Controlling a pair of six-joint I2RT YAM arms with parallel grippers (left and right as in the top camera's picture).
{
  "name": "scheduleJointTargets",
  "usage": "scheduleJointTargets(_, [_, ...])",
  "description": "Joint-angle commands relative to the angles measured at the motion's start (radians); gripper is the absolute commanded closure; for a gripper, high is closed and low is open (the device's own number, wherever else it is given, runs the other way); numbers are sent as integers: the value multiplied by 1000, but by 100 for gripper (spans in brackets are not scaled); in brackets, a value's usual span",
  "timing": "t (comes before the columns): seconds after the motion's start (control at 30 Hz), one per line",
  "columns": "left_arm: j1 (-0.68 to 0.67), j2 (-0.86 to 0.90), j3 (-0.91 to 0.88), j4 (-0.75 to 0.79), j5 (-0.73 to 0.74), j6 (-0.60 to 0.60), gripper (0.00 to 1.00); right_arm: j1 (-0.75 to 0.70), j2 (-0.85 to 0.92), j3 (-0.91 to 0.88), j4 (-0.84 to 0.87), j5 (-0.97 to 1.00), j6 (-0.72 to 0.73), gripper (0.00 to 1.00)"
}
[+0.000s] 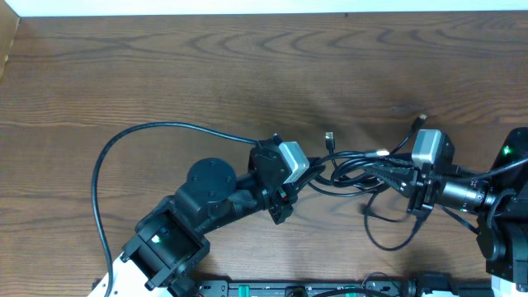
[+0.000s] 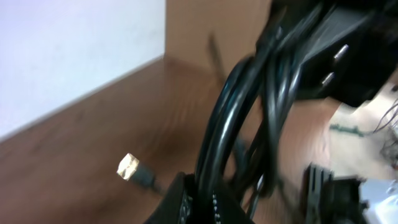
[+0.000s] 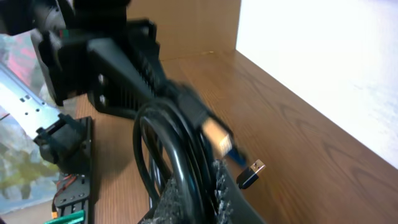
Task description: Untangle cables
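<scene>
The cables hang in the air as a black bundle between the grippers, above the wooden table's near right part. The left arm (image 1: 206,198) reaches to the bundle from its left, the right arm (image 1: 487,198) from its right. The left gripper (image 1: 307,175) is clamped narrow on the bundle's left end; its wrist camera shows the cords (image 2: 217,124) rising from between the fingers. The right gripper (image 1: 389,171) is pinched tight on the bundle's right end, with cords (image 3: 180,155) running over its pad. A slack loop (image 1: 396,235) hangs out of the bundle toward the table's near edge. One small plug (image 1: 329,137) sticks out just beyond the bundle, another (image 1: 421,120) beyond its right end.
</scene>
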Motion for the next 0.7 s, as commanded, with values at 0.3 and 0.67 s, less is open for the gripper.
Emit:
scheduleJointTargets(0.3, [8,-35,5,-94,-63,19,92,-9,-6,12,11,78,64,99])
scheduleJointTargets(0.67, [8,-93,5,-98,-63,19,85,-9,-6,12,10,82,64,99])
